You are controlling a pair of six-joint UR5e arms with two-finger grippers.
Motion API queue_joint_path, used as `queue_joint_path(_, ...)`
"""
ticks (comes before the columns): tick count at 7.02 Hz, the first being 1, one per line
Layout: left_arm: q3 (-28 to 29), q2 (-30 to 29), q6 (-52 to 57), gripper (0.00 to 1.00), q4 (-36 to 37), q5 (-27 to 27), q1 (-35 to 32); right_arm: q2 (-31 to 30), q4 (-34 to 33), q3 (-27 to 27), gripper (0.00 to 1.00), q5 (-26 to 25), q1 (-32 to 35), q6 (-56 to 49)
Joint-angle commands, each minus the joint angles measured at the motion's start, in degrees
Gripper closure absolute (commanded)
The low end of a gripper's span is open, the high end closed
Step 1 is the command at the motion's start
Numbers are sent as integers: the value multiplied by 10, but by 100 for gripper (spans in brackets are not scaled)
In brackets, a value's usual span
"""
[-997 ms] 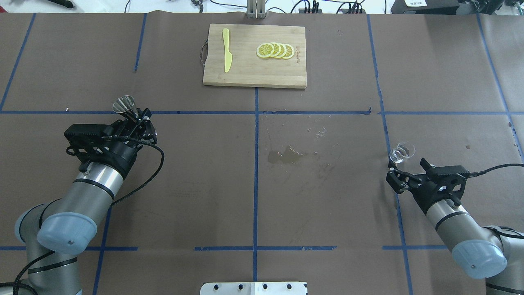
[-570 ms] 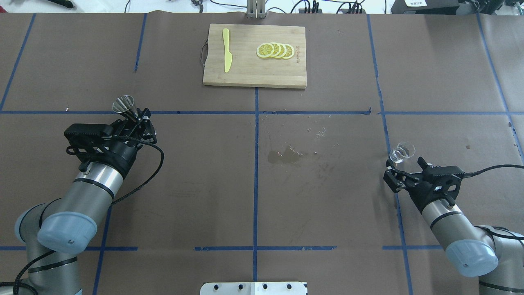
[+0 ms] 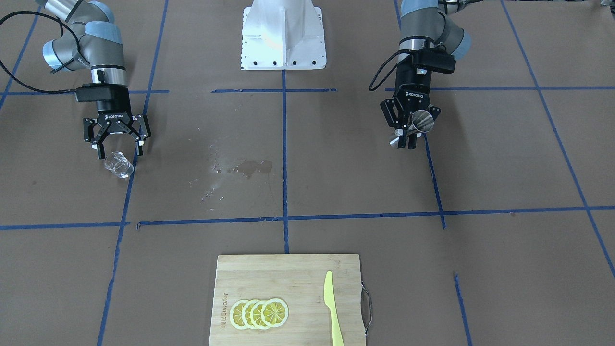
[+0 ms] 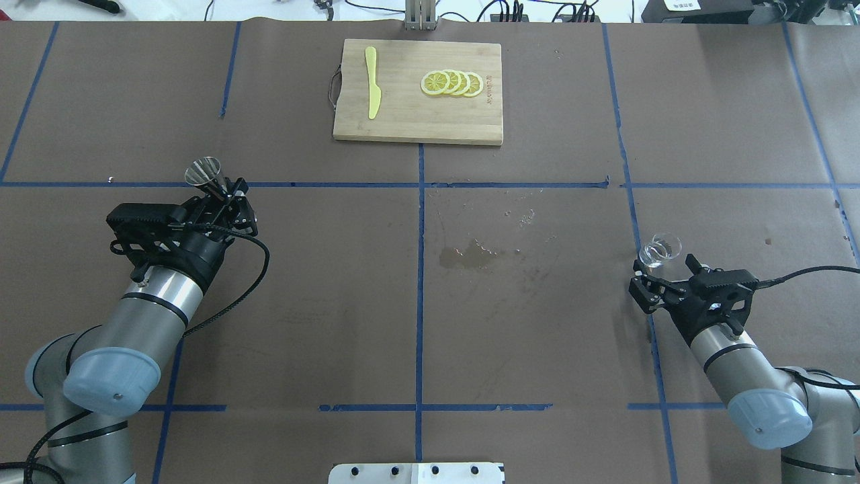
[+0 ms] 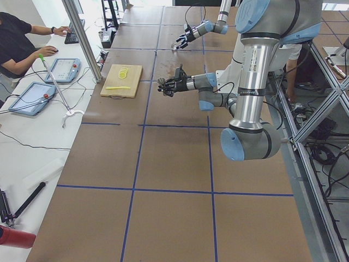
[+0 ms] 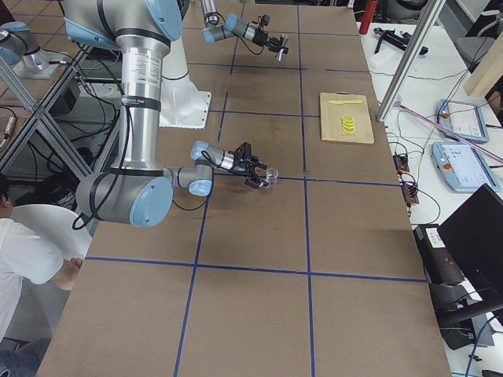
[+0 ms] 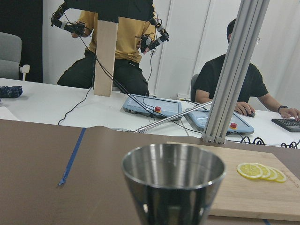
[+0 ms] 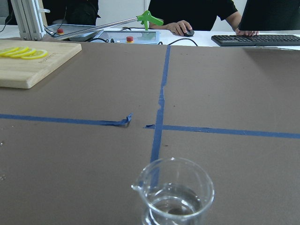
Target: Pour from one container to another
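Observation:
The silver jigger (image 4: 203,171) is off the table at the left, with my left gripper (image 4: 226,193) shut on its narrow waist. The front view shows the jigger (image 3: 419,124) tilted in that gripper (image 3: 407,142), and its open cone (image 7: 173,176) fills the left wrist view. The small clear glass cup (image 4: 660,249) stands on the table at the right, a little liquid in its bottom (image 8: 173,199). My right gripper (image 4: 665,277) is open just behind it, fingers apart and not touching the cup (image 3: 118,166).
A wooden cutting board (image 4: 403,121) lies at the far middle with lemon slices (image 4: 451,83) and a yellow knife (image 4: 372,82). A wet spill (image 4: 470,255) marks the table's centre. Operators sit beyond the far edge.
My right arm has barely moved, its gripper still open behind the cup. The cup, the left arm and the jigger have not moved.

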Motion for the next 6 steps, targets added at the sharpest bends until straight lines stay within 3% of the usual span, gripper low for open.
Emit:
queue_joint_path(1,1,0,0,100,0,0,0,24,-1,-21,0,3,21,-5)
queue_joint_path(6,8,-4,-1,100,0,0,0,43,13,-44,2,6,31,-19)
